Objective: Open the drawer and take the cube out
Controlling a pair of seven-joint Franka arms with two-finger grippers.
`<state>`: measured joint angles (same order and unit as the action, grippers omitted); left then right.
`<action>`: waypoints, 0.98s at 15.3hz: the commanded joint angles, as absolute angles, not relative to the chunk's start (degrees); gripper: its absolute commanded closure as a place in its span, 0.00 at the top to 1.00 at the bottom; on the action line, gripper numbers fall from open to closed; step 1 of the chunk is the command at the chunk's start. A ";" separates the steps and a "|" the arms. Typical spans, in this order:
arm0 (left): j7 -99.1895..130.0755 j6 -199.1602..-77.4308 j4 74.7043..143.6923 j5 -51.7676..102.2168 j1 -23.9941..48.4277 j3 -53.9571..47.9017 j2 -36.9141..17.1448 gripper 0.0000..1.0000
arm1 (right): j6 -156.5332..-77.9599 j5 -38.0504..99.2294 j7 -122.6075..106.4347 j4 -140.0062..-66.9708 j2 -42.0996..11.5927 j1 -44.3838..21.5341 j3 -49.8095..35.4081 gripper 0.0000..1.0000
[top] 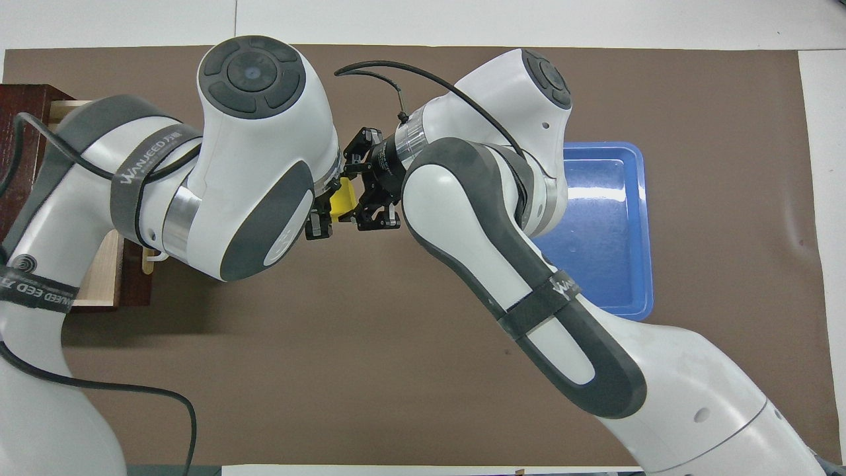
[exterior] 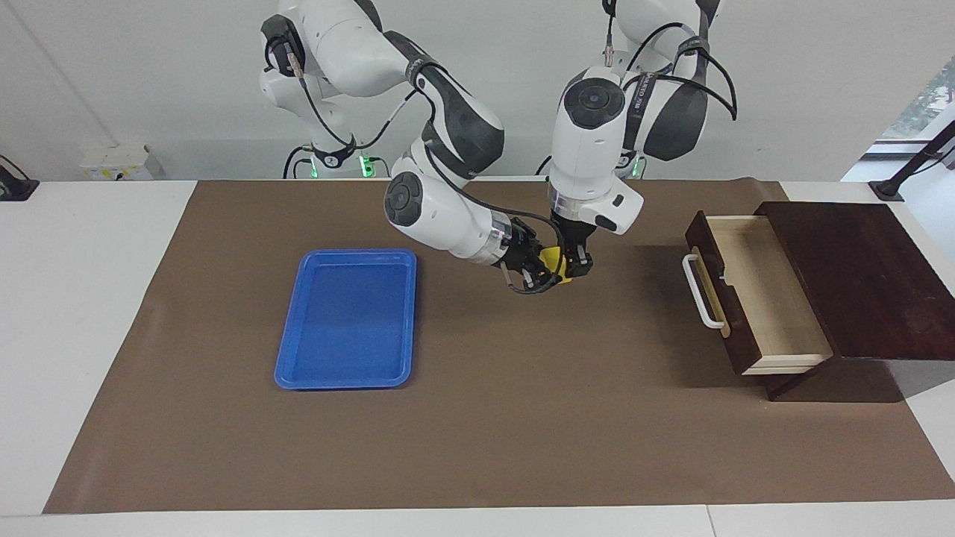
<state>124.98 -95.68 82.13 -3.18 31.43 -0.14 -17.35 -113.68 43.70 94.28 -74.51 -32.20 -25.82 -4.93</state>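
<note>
1. I see the drawer (exterior: pixel 753 291) pulled out of its dark box (exterior: pixel 858 276) at the left arm's end of the table. Its pale inside is bare, so the opening is done and the cube is already out.
2. The yellow cube (exterior: pixel 553 261) is up in the air over the middle of the brown mat (exterior: pixel 485 418), between both grippers.
3. The left gripper (exterior: pixel 576 265) points down with its fingers closed on the cube.
4. The right gripper (exterior: pixel 539 270) comes in sideways and meets the cube too; I cannot tell whether it has clamped on or only touches.
5. I judge this a handover, with only the set-down left.
6. A blue tray (exterior: pixel 347 321) lies empty toward the right arm's end, well apart from the grippers.
7. Bare mat runs along the table edge farthest from the robots, giving free room; the open drawer's handle (exterior: pixel 701 291) is the nearest thing to avoid.
</note>
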 commanded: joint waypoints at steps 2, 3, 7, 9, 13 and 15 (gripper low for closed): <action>119.90 -96.86 83.85 -3.52 31.47 0.53 -16.26 1.00 | -110.74 42.45 95.10 -73.74 -31.38 -24.96 -5.71 0.00; 118.75 -96.59 84.02 -3.52 31.38 0.61 -16.00 1.00 | -110.74 42.45 95.18 -73.74 -31.38 -24.96 -5.71 0.00; 113.48 -97.03 86.38 -3.60 28.40 0.88 -15.30 1.00 | -110.22 42.45 95.10 -73.74 -31.38 -24.44 -5.54 0.00; 110.14 -97.64 90.25 -4.04 26.46 0.97 -13.63 1.00 | -107.94 42.28 94.92 -73.74 -31.38 -21.64 -5.54 0.00; 101.18 -104.76 98.51 -11.68 21.37 0.97 -10.64 1.00 | -103.02 39.75 88.17 -74.00 -30.94 -12.68 -5.36 0.00; 98.01 -106.95 102.55 -16.14 18.90 0.97 -9.06 1.00 | -101.78 36.40 84.22 -74.62 -30.94 -8.02 -5.45 0.00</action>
<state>101.57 -103.02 95.19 -12.06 21.13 1.39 -13.51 -103.48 39.27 87.97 -74.03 -31.51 -12.43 -4.55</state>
